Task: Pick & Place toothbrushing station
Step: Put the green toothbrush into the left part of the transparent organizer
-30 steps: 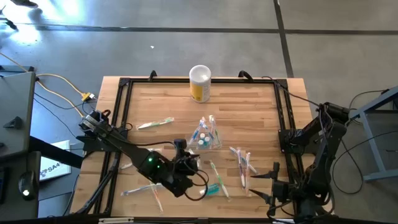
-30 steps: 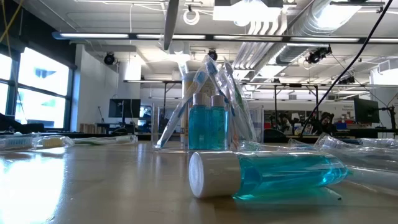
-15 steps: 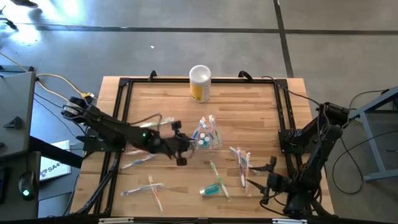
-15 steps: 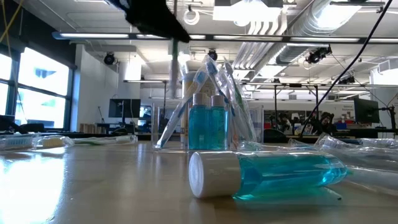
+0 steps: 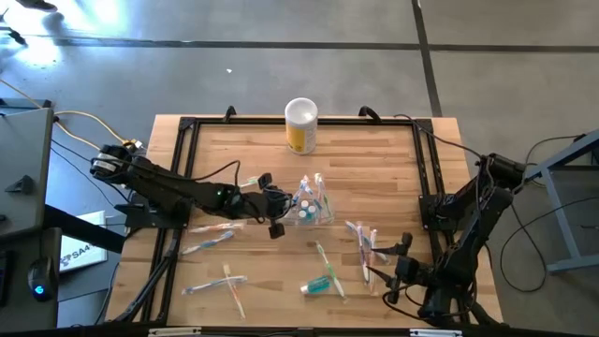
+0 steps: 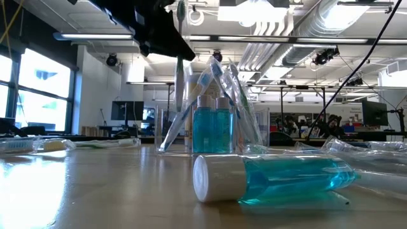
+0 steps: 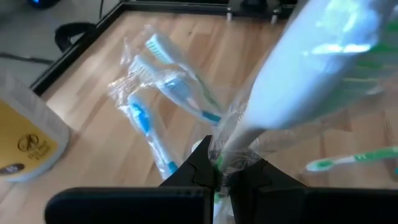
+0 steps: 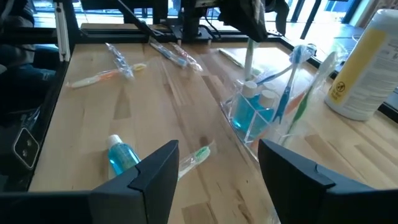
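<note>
The clear holder stands mid-table with two teal bottles and several wrapped toothbrushes in it. My left gripper hangs just left of it, shut on a wrapped toothbrush that stands upright. The brush's lower end reaches down at the holder's left side; whether it is inside I cannot tell. My right gripper stands open near the table's near right, with nothing between its fingers. A teal bottle lies on its side near the front edge. My left gripper pinches the wrapped toothbrush partway along its handle between its two fingers. The fingers come slanting down from the table's left and lie across the brush. The brush stands upright, its upper part rising above the fingers and its lower part hanging below them.
A yellow canister with a white top stands at the far edge. Loose wrapped toothbrushes lie at the left, near left, near middle and right. A black frame borders the table.
My left gripper has carried the wrapped toothbrush from the table's near side toward the far edge, up to the holder's left side. It has also sunk and rolled, and has stayed shut on the brush. My right gripper has sunk a little.
</note>
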Robot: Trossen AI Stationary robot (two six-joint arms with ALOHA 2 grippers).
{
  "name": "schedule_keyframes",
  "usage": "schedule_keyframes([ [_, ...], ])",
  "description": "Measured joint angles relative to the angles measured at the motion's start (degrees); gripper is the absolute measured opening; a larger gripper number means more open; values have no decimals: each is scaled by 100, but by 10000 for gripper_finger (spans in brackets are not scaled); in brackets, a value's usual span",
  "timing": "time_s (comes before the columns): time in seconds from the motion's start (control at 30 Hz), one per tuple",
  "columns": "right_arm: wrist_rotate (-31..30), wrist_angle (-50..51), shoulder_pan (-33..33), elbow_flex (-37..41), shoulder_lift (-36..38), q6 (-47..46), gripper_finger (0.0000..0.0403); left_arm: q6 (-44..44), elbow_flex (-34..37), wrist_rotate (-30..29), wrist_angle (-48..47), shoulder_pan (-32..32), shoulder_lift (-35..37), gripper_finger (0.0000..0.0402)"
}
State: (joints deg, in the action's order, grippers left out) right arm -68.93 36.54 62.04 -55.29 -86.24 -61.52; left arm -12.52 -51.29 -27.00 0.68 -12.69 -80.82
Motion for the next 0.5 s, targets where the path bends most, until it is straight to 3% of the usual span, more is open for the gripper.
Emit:
schedule_keyframes([
  [0.17, 45, -92, 7, 1, -2, 7, 212, -529, 20, -85, -442, 92, -205, 13],
  [0.5, 154, -110, 7, 0, -7, 26, 212, -1084, -5, -16, -329, 329, -823, 13],
])
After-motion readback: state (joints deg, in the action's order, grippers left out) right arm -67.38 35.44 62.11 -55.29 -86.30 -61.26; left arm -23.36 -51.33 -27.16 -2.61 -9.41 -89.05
